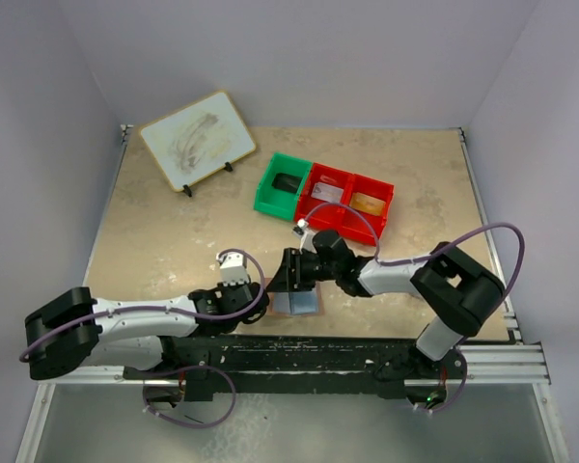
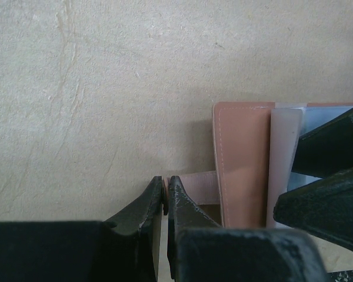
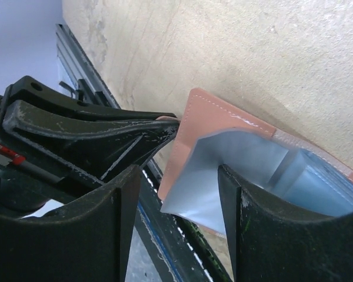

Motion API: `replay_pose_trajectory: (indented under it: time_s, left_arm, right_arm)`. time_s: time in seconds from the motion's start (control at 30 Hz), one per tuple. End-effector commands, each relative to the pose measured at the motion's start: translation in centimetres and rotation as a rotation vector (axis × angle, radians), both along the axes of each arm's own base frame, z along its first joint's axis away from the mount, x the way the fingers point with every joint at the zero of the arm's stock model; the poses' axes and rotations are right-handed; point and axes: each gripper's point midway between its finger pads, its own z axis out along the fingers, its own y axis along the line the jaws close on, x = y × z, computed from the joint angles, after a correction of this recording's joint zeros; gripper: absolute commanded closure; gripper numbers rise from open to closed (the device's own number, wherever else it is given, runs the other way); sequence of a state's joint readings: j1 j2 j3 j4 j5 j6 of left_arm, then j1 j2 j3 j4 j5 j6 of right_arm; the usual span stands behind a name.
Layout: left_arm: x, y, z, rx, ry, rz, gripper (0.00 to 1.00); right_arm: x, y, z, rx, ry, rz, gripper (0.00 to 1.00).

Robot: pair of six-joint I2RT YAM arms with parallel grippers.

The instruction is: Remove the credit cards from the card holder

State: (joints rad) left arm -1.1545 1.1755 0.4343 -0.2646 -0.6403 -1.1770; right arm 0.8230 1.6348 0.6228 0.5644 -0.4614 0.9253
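Observation:
The card holder [image 1: 297,302] lies open near the table's front edge, tan-pink outside with pale blue-grey panels inside. My left gripper [image 2: 165,197] is shut on its small pink snap tab, at the holder's left side [image 2: 244,158]. My right gripper [image 3: 179,182] is open, its fingers either side of a lifted blue-grey inner panel [image 3: 223,170]; the right finger rests against the panel. In the top view the right gripper [image 1: 294,275] hangs over the holder's far edge and the left gripper [image 1: 261,294] is at its left. No card shows clearly inside the holder.
A green bin [image 1: 284,184] and a red two-part bin [image 1: 352,200] stand behind the holder, each with a flat item in it. A small whiteboard on a stand [image 1: 198,140] is at the back left. The black front rail [image 3: 165,235] runs just below the holder.

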Motion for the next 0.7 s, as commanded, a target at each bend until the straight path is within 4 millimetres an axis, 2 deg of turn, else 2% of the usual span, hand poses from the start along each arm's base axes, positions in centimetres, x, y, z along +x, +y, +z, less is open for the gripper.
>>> replay_pose_trajectory:
  time_s: [0.0,0.27,0.43,0.5,0.6,0.67]
  left_arm:
    - [0.4,-0.3,0.9,-0.042,-0.026,0.025,1.00]
    - [0.6,0.5,2.0,-0.043,-0.053,0.046,0.95]
    - [1.0,-0.3,4.0,-0.075,-0.080,0.031,0.81]
    - [1.3,-1.0,5.1,-0.105,-0.095,0.017,0.71]
    - [1.5,-3.0,7.0,-0.174,-0.122,-0.040,0.59]
    - [1.5,-4.7,8.0,-0.226,-0.134,-0.091,0.57]
  right_arm:
    - [1.0,-0.1,-0.7,-0.055,-0.025,-0.025,0.44]
    - [1.1,-0.4,-3.1,-0.096,0.003,-0.041,0.75]
    - [1.3,-0.8,-4.2,-0.132,0.010,-0.062,0.80]
    - [1.5,-1.1,-4.5,-0.153,0.007,-0.078,0.82]
    - [1.5,-1.6,-4.8,-0.175,0.004,-0.095,0.82]
    - [1.4,-1.7,-4.9,-0.177,0.003,-0.093,0.82]
